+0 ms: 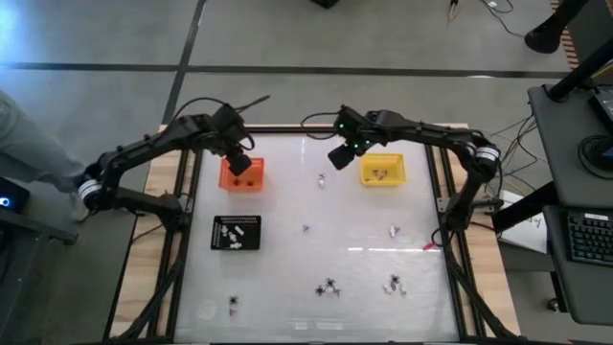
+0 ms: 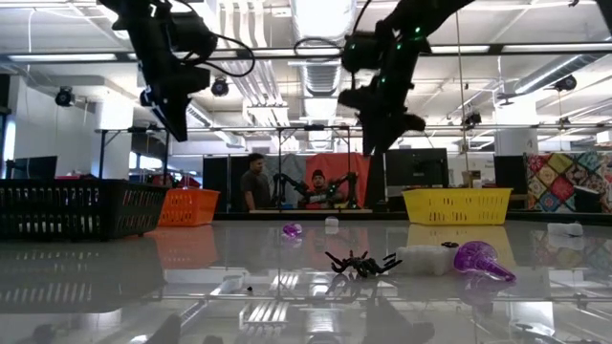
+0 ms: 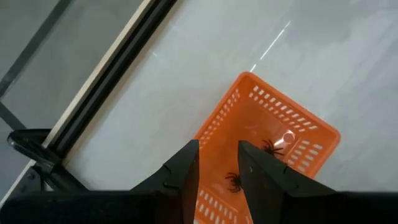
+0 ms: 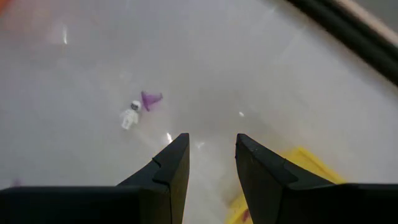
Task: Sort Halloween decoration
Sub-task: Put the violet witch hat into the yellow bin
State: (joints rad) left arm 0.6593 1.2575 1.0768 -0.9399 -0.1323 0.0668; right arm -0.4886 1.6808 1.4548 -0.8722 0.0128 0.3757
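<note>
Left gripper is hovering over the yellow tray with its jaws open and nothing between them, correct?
Not quite: the left gripper hovers over the orange tray, not the yellow one, which lies on the right arm's side. The high view and left wrist view show this. Its jaws are open with nothing between them, as you said.

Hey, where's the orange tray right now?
In the high view, the orange tray sits on the table's left side, directly under the left tool, just above the black tray.

Robotics lab, strip lights (image 2: 325,19), workstations (image 2: 421,167)
</note>
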